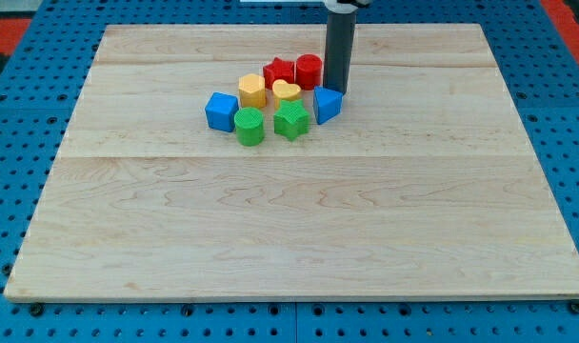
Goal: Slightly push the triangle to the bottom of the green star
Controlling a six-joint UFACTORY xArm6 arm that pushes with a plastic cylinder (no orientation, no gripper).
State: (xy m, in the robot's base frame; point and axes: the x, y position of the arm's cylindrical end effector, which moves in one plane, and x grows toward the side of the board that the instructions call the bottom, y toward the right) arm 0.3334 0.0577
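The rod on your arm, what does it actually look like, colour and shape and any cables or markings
My rod is a straight, dark grey cylinder, smooth and plain, with no markings or cables showing. At the view's top it enters a pale collar with a black part above, cut off by the frame. My tip is the rod's blunt lower end, just above the blue triangle.

My wooden bench [299, 229] carries one cluster near the view's top: blue cube [220, 110], yellow block [252, 90], yellow heart [287, 91], red star [279, 71], red cylinder [309, 70], green cylinder [249, 126], green star [291, 120], blue triangle [328, 104].
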